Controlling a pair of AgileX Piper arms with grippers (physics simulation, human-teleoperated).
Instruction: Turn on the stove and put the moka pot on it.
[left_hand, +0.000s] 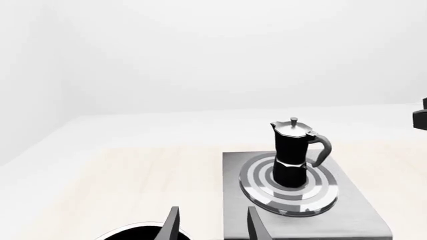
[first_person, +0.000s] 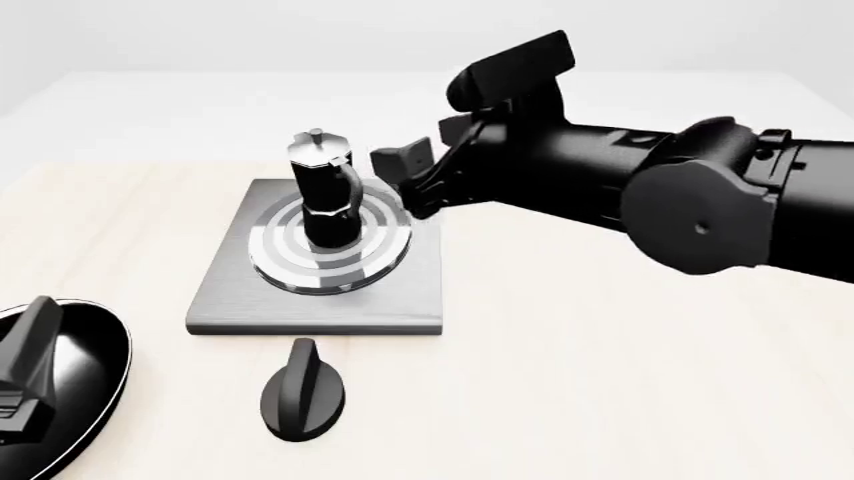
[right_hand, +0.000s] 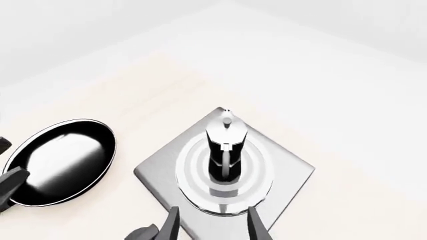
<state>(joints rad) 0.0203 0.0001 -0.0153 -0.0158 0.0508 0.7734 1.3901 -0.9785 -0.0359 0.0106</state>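
Note:
The moka pot (first_person: 324, 193), black below and silver above, stands upright in the middle of the ringed burner on the grey stove plate (first_person: 334, 305). It also shows in the wrist views as the moka pot (left_hand: 293, 152) and the moka pot (right_hand: 225, 150). My right gripper (first_person: 407, 180) hovers open just right of the pot's handle, not touching it, and its fingers (right_hand: 172, 225) hold nothing. The black oval knob (first_person: 303, 395) lies in front of the stove. My left gripper (first_person: 24, 375) is open above the frying pan, with its fingers (left_hand: 171, 225) apart and bare.
A round black frying pan (first_person: 87, 365) lies at the front left, beside the stove; the same frying pan (right_hand: 63, 160) fills the left of the right wrist view. The right arm (first_person: 694, 195) stretches across the table's right half.

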